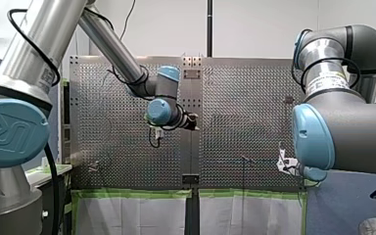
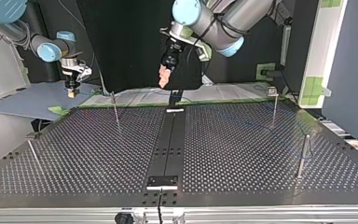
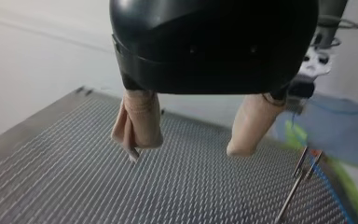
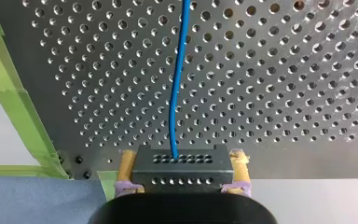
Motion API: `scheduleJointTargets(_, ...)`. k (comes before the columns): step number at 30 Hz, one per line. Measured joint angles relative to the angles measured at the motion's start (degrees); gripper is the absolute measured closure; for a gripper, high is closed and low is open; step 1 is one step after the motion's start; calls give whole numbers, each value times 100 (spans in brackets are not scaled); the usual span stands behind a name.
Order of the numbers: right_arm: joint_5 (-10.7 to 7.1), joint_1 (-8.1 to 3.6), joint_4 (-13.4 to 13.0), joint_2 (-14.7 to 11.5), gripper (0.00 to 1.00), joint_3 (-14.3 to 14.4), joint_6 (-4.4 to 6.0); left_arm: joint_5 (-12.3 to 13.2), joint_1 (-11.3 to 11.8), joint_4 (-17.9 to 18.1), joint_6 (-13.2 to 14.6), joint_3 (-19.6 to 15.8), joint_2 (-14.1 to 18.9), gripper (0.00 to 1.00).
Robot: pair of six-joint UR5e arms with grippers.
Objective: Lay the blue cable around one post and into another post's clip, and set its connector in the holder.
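**At the counter's edge: connector pinched, cable running straight ahead**

Over the edge strip of the perforated counter, just beside a band of green tape, my right pincer pinches the black connector. Its yellowish pads press on the block's two short ends, so the connector's long axis lies crosswise, from one pad to the other. The face with rows of small holes points ahead of the pincer, out over the counter. From that face the blue cable leaves near the middle and runs almost straight away from the pincer. It lies lengthwise along the pincer's own line, with a slight bow partway along. In the top view this pincer hangs at the counter's far left corner.

My left pincer hangs above the middle of the counter. Its beige-padded fingers are spread wide, with nothing between them. Beside it, a thin post with a forked clip at its top stands on the counter, and a blue line passes close by it. I cannot tell whether that line touches the clip.
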Motion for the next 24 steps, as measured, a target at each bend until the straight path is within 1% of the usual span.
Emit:
scheduleJointTargets(9, 1, -8, -13, 4, 100, -2, 2, -93, 552, 28, -553, -554, 554, 0)
scheduleJointTargets(16, 0, -9, -37, 7, 100, -4, 8, -90, 956, -216, -956, -957, 956, 0)
scheduleJointTargets(19, 0, -10, -43, 7, 100, -4, 9, -75, 1117, -259, -1117, -1119, 1118, 0)
scheduleJointTargets(21, 0, -9, -48, 7, 100, -4, 9, -69, 1214, -249, -1215, -1213, 1216, 0)
scheduleJointTargets(24, 0, -9, -55, 8, 100, -4, 9, -65, 1396, -137, -1397, -1316, 1398, 0)
